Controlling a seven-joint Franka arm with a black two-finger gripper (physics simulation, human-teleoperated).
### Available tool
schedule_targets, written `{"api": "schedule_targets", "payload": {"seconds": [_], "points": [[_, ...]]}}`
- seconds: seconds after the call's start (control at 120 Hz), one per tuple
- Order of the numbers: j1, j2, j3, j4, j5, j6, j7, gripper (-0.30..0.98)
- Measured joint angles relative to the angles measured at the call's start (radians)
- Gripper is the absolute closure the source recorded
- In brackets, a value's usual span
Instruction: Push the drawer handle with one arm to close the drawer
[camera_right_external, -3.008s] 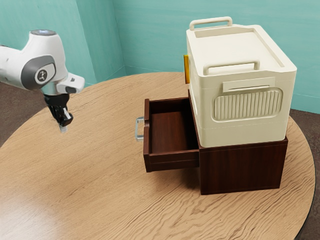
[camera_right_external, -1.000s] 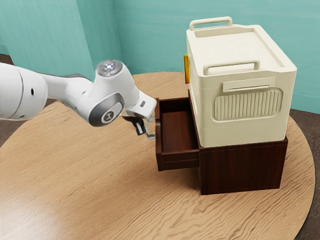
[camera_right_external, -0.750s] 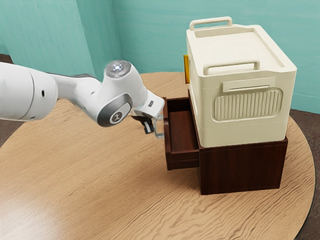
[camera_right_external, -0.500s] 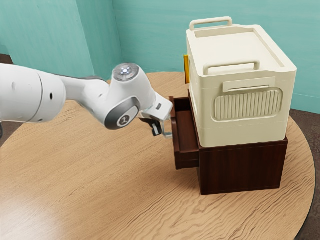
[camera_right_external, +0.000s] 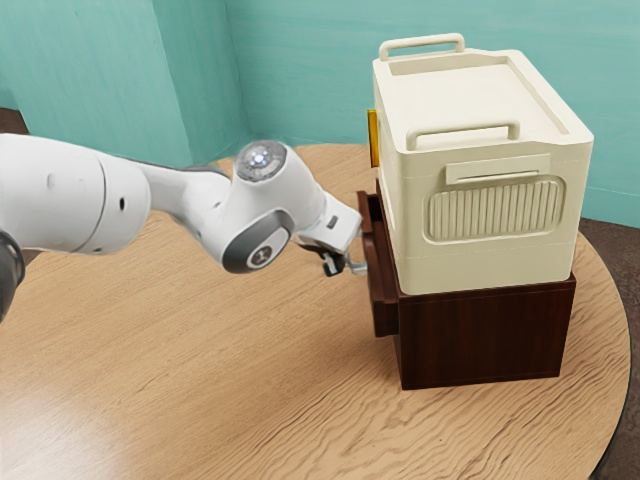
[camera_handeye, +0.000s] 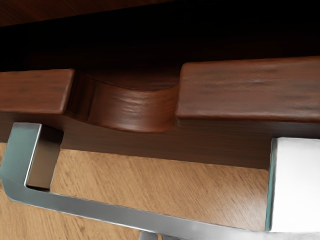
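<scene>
Nearly in: the last stretch wants a straight, even push

The drawer (camera_right_external: 382, 292) sticks out only a little from the dark wooden cabinet (camera_right_external: 485, 338), on the side where the arm (camera_right_external: 95, 200) reaches in. Its metal handle (camera_handeye: 115, 212) juts from the drawer front, away from the cabinet, and the fingers (camera_right_external: 333, 266) are at the outer side of its bar. They look closed together, with nothing held between them, which suits this job: a blunt tip to push with, no grasp needed.

The step in hand, as I judge it, is the end of the push. Done well, it runs square into the cabinet, along the drawer's own line of travel, at a level height. The contact should be near the middle of the bar; pressure toward one end could twist the front and make the drawer bind. Drifting up or down risks slipping over or under the bar.

A slow finish is best, easing off once the front meets the cabinet, since driving on could shove the cabinet across the table (camera_right_external: 200, 380) or jolt the pale crate (camera_right_external: 487, 262) on top of it. A gap remains at the drawer front, so the job is unfinished.
</scene>
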Motion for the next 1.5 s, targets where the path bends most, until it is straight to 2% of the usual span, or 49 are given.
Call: {"api": "schedule_targets", "payload": {"seconds": [0.3, 0.542, 0.8, 1.017, 1.117, 1.317, 1.5], "points": [[0.007, 0.040, -0.020, 0.032, 0.001, 0.078, -0.001, 0.79], [0.006, 0.048, -0.027, 0.047, 0.000, 0.068, -0.003, 0.79], [0.003, -0.066, 0.002, 0.046, -0.008, -0.185, -0.008, 0.79], [0.002, -0.188, 0.067, 0.056, -0.073, -0.407, -0.017, 0.79], [0.006, -0.210, 0.104, 0.140, -0.095, -0.522, -0.024, 0.78], [0.008, -0.212, 0.132, 0.273, -0.095, -0.772, -0.057, 0.35], [-0.001, -0.225, 0.146, 0.275, -0.099, -0.904, -0.099, 0.15]]}}
